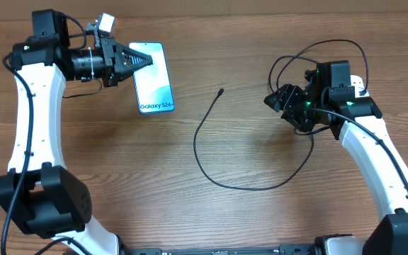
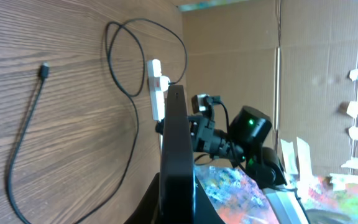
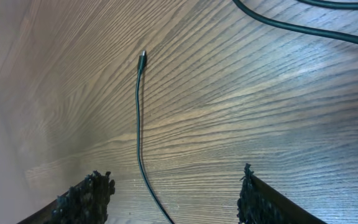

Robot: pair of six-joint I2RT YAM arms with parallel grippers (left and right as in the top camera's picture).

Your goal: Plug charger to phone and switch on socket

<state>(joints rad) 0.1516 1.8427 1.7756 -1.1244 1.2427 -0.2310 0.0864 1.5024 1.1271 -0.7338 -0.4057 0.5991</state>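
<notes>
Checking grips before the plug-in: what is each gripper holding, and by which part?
Left gripper clamps the phone by one long edge, near the end away from its Galaxy text; right gripper is open, holding nothing.

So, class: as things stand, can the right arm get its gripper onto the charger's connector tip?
Probably yes. The right gripper is open and faces the connector tip, with only bare table between; the left gripper is far off, holding the phone.
</notes>
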